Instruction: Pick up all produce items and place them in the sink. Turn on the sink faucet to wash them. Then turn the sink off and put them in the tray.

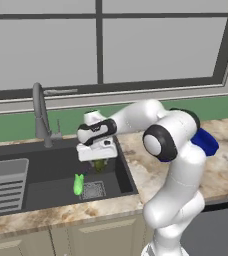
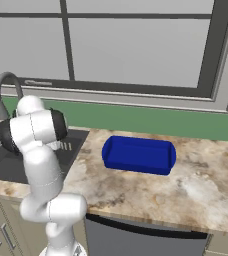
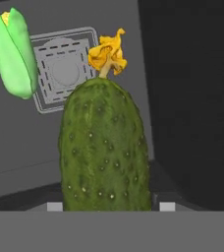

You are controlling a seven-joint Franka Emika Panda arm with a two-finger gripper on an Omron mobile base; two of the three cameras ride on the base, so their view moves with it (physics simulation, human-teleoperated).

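The cucumber fills the hand view, warty and dark green, its dried yellow blossom end pointing toward the drain. The fingers are gripping it (their tips are hidden behind its bulk), holding it above the sink floor, near the drain. The lime-green corn already lies in the sink, touching the drain's edge on the faucet side. The likeliest trouble, as I judge it: released from this height, the rounded cucumber may bounce and roll, knocking the corn or ending against the sink wall, where a later grasp is awkward. The hand is also close to that wall beside the table, so a careless move could scrape it. The tray waits on the table, well away from the drain.
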